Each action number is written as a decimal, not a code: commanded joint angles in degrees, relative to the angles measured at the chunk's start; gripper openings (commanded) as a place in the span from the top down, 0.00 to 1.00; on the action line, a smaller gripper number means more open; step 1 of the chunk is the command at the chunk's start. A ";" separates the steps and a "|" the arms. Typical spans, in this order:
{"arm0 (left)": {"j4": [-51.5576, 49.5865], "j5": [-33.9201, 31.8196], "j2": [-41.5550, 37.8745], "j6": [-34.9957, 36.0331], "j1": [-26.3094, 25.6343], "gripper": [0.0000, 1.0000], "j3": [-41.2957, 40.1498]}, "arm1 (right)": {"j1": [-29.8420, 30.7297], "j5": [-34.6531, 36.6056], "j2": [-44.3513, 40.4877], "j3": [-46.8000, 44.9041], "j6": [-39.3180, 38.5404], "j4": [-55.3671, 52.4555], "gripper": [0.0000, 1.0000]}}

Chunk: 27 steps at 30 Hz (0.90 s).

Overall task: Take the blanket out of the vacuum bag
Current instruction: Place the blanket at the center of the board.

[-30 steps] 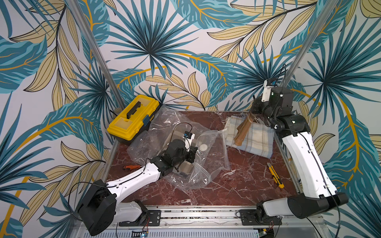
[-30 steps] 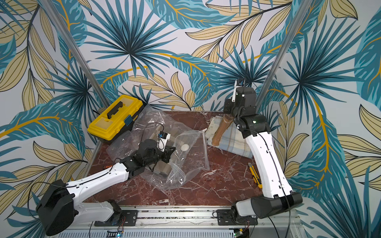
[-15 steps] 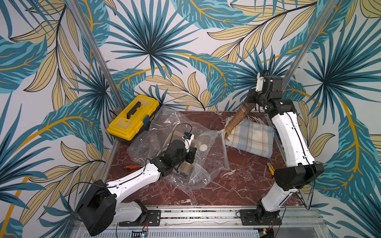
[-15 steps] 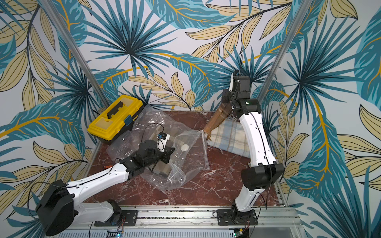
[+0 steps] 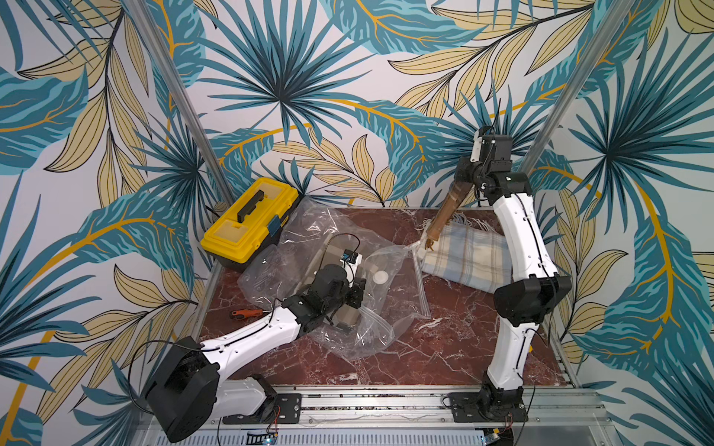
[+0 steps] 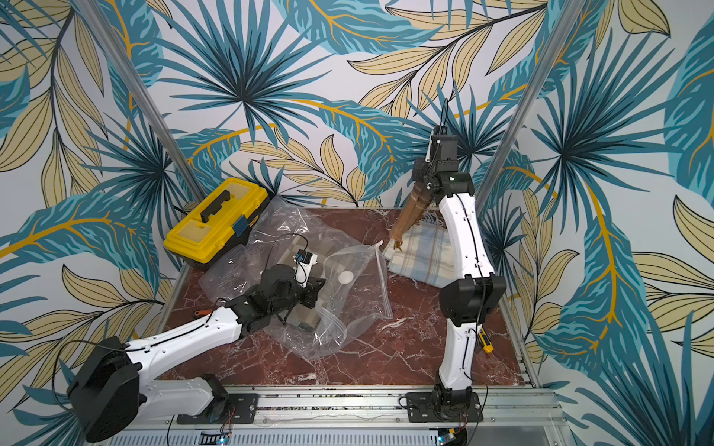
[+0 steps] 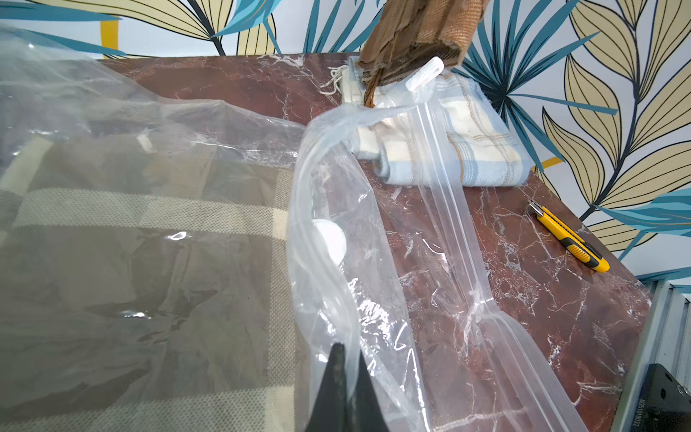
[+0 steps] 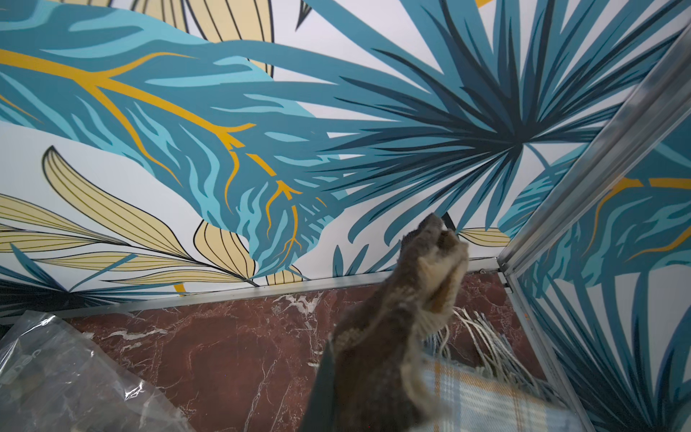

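Since a second ago right gripper [image 5: 460, 188], clamped on brown blanket [image 5: 444, 216], has shifted across and dipped slightly, tail now hanging just outside vacuum bag [image 5: 390, 270] mouth over blue plaid blanket [image 5: 469, 260], left gripper [image 7: 344, 389] still pinching bag film: blanket looks free.

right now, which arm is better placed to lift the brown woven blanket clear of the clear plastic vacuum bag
Right. The right gripper is shut on the brown woven blanket, held high; the left gripper is shut on the clear plastic vacuum bag, likely anchoring it.

Bare table [image 5: 425, 359] along the front; vacuum bag [image 5: 394, 305] mid-left, yellow toolbox [image 5: 247, 224] far-left corner.
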 commanded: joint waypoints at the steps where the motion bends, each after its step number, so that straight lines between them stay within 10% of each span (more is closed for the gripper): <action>1: -2.06 -1.18 -0.78 1.31 -0.05 1.00 -0.18 | -0.59 -1.37 2.59 5.29 2.80 2.66 1.00; 20: -0.87 -0.08 0.26 0.51 1.51 1.00 -1.66 | -2.42 -2.01 5.81 8.27 7.82 5.56 1.00; 27: -0.84 2.07 1.50 0.48 1.54 1.00 -1.15 | -2.77 0.05 -7.42 -25.11 7.50 17.05 1.00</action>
